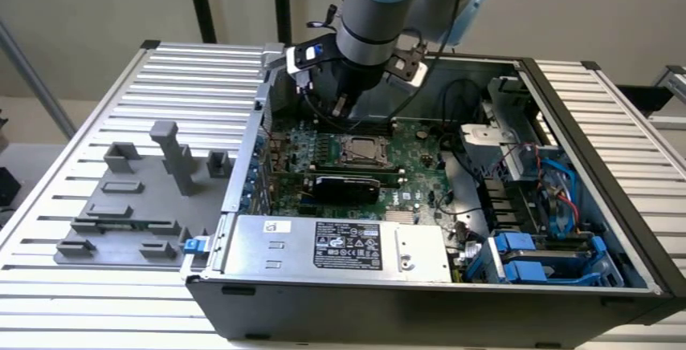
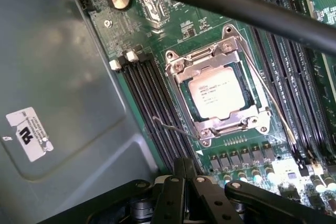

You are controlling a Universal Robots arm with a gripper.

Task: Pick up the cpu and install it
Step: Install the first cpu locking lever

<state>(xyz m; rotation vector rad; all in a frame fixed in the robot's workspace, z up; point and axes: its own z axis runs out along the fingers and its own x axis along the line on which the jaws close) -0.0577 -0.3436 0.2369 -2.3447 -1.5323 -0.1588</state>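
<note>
Silver-topped and square, the cpu (image 2: 217,93) already lies in its socket (image 2: 216,88) on the motherboard (image 1: 413,153), framed by the metal load plate with its two thin wire levers splayed to either side. Pale printing marks its flat lid, and it looks level and square to the frame, not cocked. The gripper (image 2: 184,174) hangs above the board near the memory slots (image 2: 152,108), its black fingers pressed together and holding nothing. From the exterior view the arm reaches down into the open case (image 1: 429,302), close over the socket area. My reading is that placing is done and the job is at its tail end. Any further move would call for care: the chip must stay undisturbed and the fingers kept clear of nearby slots while the wire levers, still unlatched, are pressed down.
</note>
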